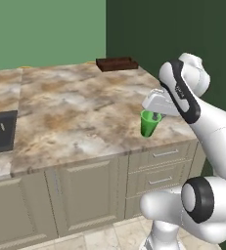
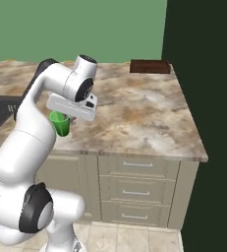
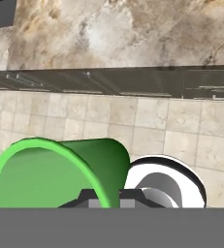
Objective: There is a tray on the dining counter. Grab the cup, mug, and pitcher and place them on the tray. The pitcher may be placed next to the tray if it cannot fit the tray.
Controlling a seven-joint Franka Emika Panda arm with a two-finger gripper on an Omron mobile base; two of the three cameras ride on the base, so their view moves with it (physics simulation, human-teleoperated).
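Nearest, at the front edge of the surface (image 1: 75, 112): claw (image 1: 155, 117) pinched nearly shut on the rim wall of the green cup (image 1: 149, 123), one finger inside and one outside, as the hand view shows it. Cup (image 3: 55, 172) seen from above there, mouth open toward the camera, with floor tiles and the cream drawer fronts beyond it (so apparently raised clear of the stone, or hanging just past its edge; cannot tell which from the base views). Cup (image 2: 61, 122) tucked under the white hand in the right base view.

Farther back, across a wide stretch of bare marbled stone: dark brown wooden tray (image 1: 117, 63) at the far corner of the surface, well apart from the cup. Tray (image 2: 150, 66) with nothing in it as far as can be made out.

Step in hand, as judged: carrying the cup to the tray. Best done by keeping the cup upright, holding the pinch firm since only a thin wall is gripped, travelling high enough to clear the tray's low rim, then lowering straight down into one end, leaving room for the mug. Release only once the base sits flat.
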